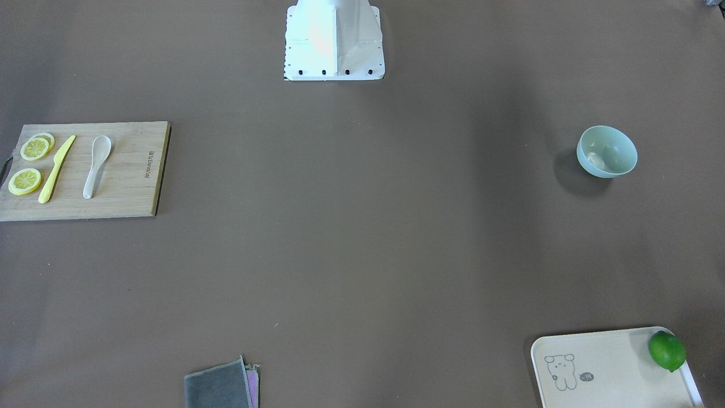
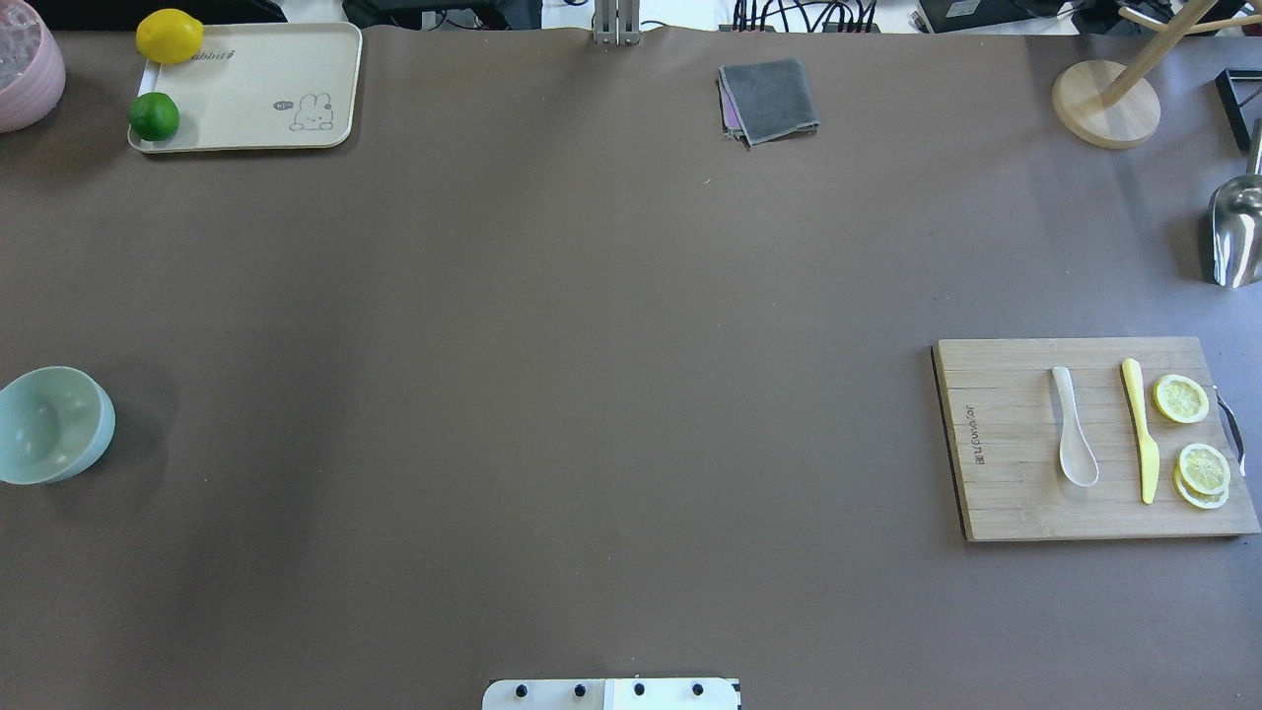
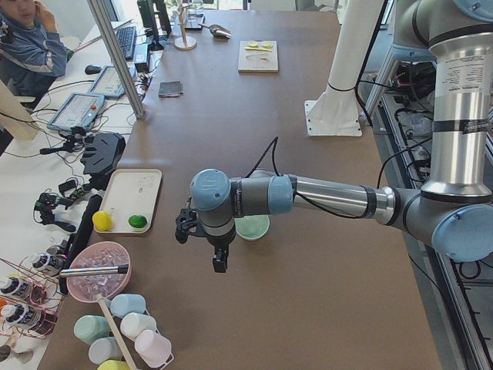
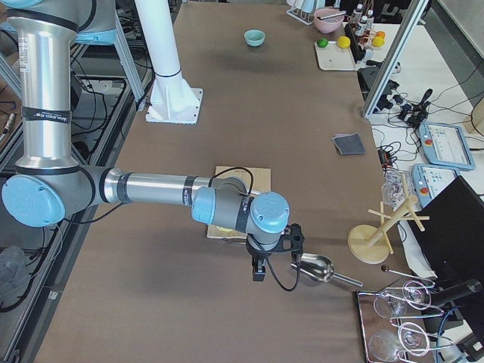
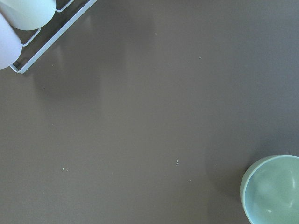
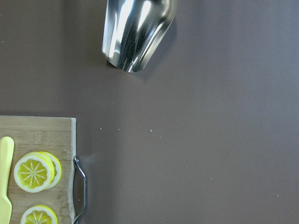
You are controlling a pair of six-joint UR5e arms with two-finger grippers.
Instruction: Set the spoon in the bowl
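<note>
Nearest the side cameras hang our left gripper (image 3: 220, 262), close to the bowl (image 3: 253, 227), and our right gripper (image 4: 259, 271), just off the cutting board (image 4: 253, 178); we cannot tell whether either's jaws are open. Outward, the spoon (image 2: 1075, 439) lies on that board beside the knife (image 2: 1139, 434), well apart from the bowl. We could pinch the knife by mistake, or the smooth handle could slip.

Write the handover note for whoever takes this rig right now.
Left gripper: hangs near the bowl; open or shut, cannot tell.
Right gripper: hangs near the cutting board; cannot tell either.
Spoon lies on that board beside the yellow knife; the bowl sits far off on the robot's left.
Done: nothing. Left: grasp spoon, carry across, set in bowl.
</note>
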